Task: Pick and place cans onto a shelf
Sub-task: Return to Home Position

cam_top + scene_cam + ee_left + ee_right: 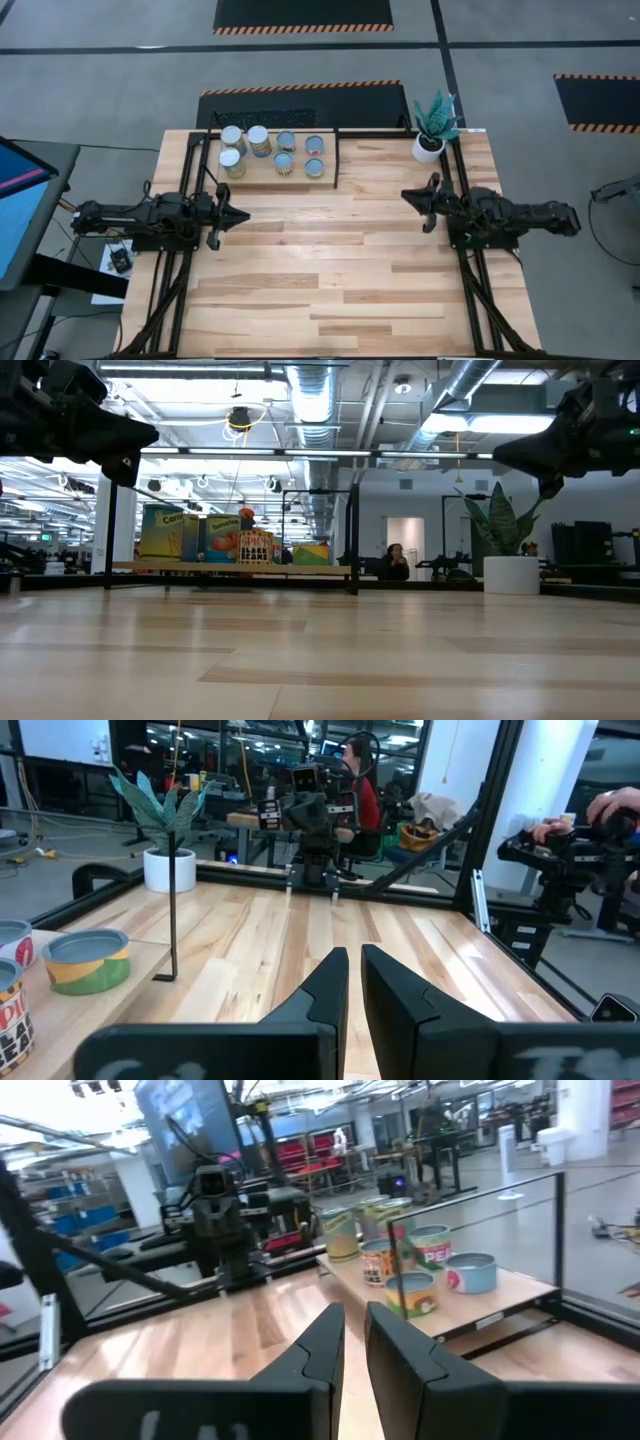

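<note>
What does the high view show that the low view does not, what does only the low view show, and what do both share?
Only the high view: the round tops of all seven cans, and a monitor beside the table. Only the low view: the cans' printed side labels and a person seated in the room behind. Both: the cans on the shelf, the white plant pot, and the left gripper and right gripper, apart, clear of the shelf.

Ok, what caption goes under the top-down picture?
Seven cans on the shelf; left end effector and right end effector wait empty.
</note>
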